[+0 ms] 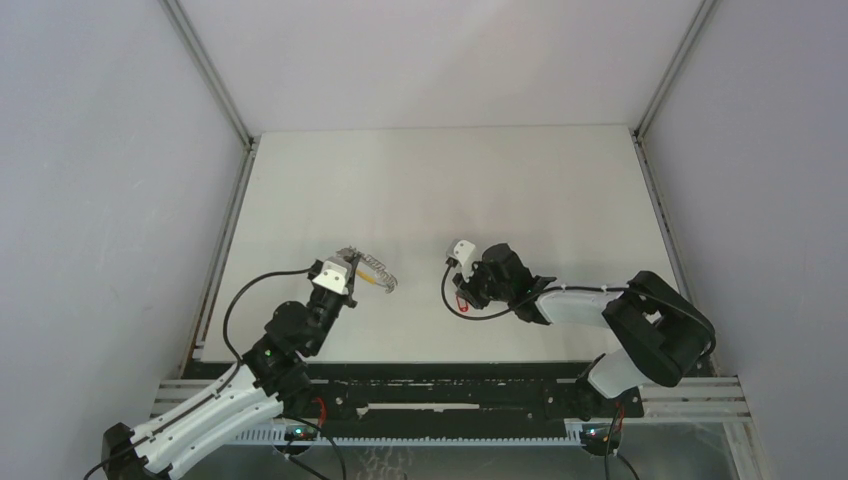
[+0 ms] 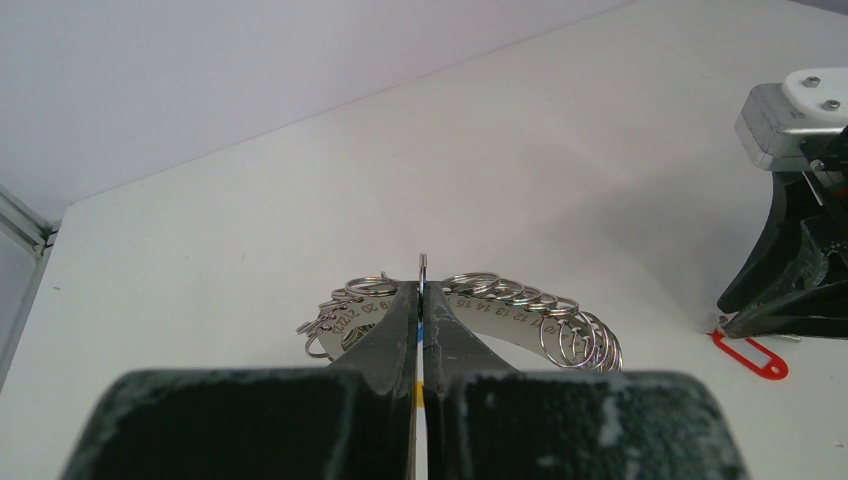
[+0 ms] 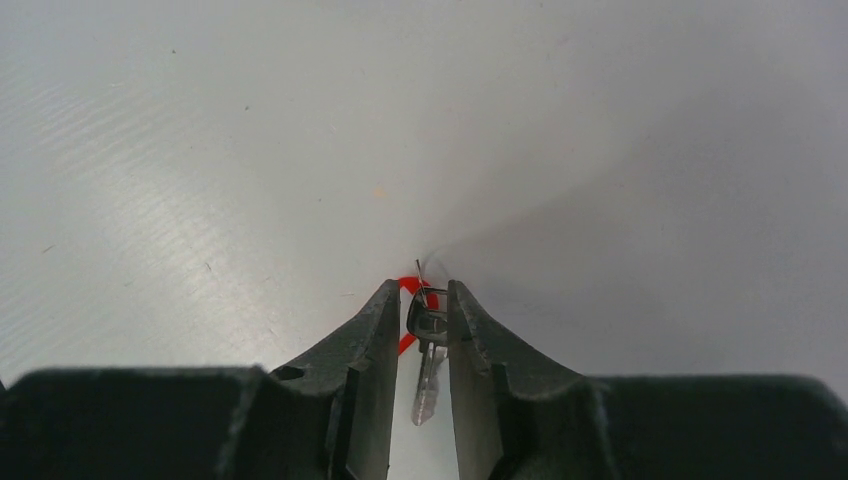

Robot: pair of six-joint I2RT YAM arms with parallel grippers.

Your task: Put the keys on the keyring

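The keyring [image 2: 520,315] is a curved metal plate with numbered holes that carries several split rings. It shows small in the top view as the keyring [image 1: 378,274], left of centre. My left gripper [image 2: 422,290] is shut on one ring standing edge-on, and a trace of yellow and blue shows between the fingers. The left gripper [image 1: 347,262] sits well above the table. To its right, my right gripper [image 3: 424,291] points down at the table. Its jaws are slightly open around a small metal key with a red plastic head [image 3: 430,325]. The red head [image 2: 752,357] lies on the table by the right fingertips.
The white table [image 1: 450,190] is walled in by grey panels on three sides. A black cable [image 1: 447,290] loops from the right wrist. The arm bases and a black rail [image 1: 440,395] run along the near edge.
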